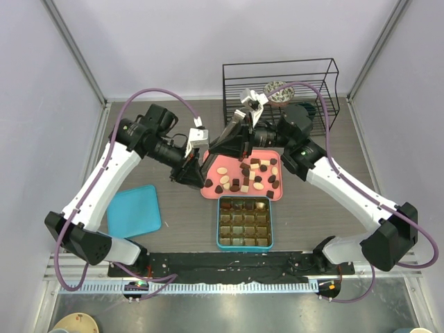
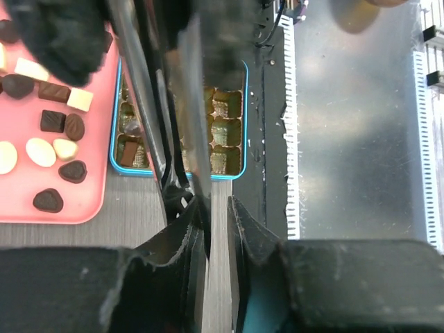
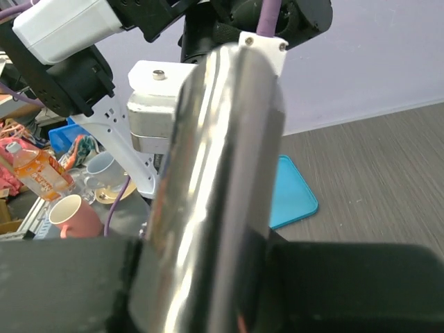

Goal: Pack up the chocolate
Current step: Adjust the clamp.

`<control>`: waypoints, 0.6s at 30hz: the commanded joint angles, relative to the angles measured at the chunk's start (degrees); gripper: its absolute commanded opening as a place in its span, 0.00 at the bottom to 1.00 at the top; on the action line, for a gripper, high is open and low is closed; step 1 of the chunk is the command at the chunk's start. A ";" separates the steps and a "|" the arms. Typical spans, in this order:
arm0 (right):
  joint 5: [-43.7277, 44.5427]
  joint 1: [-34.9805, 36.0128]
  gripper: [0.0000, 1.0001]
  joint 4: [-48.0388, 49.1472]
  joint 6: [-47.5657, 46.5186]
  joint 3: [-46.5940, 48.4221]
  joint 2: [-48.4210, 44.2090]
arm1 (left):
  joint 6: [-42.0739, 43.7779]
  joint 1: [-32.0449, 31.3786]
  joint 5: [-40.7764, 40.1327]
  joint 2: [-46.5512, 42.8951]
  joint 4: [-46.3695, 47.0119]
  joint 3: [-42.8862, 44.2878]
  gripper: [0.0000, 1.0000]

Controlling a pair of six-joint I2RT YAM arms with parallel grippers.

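**Overhead view.** You see both arms reaching inward over the counter (image 1: 182, 225) and meeting above the far-left part of the pink tray (image 2: 90, 201). The chocolate (image 1: 223, 170) lies loose on that tray as scattered dark brown, mid brown and cream pieces. Just on the near side of the tray sits the teal box (image 1: 244, 245), its brown compartments set in a grid. The left wrist view shows you at least one brown piece seated in a compartment on the tray side. The teal lid (image 1: 134, 210) lies flat on the counter to the left, well apart from the box. A black wire rack (image 1: 277, 64) stands at the far edge, behind the tray.

**Left wrist view.** The left arm's fingers (image 2: 179, 243) stand a little apart, with the tip end of a pair of metal tongs (image 2: 200, 139) between them. The steel rests against one finger, and a thin gap shows on the other side. The two blades run away from the fingers, out over the box.

**Right wrist view.** The right arm's fingers (image 3: 347, 284) press on the tongs from both sides, and polished steel fills the space between them. Behind the tongs you can make out white and black parts of the other arm and a corner of the teal lid on the counter.
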 commanded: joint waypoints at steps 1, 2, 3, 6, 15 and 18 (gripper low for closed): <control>0.50 0.02 0.13 5.39 2.52 -0.17 -1.56 | 0.84 -0.37 -1.12 -2.59 -14.61 -0.12 0.22; 0.50 0.03 0.09 5.66 2.87 -0.26 -1.47 | 0.84 -0.37 -1.21 -2.68 -14.53 -0.12 0.22; 0.41 0.11 0.07 6.01 3.66 -0.43 -1.47 | 0.84 -0.37 -1.56 -2.77 -14.44 -0.21 0.22; 0.59 0.20 0.07 6.45 3.93 -1.13 -1.74 | 0.41 -0.37 -2.52 -2.94 -14.35 0.23 0.24; 8.83 0.20 0.01 -4.33 -5.29 0.18 -5.60 | -8.73 -0.29 -22.19 -10.13 -4.43 0.68 1.00; 12.26 0.20 0.01 -8.20 -9.77 0.70 -7.01 | -12.06 -0.20 -32.20 -14.00 1.98 -2.04 1.00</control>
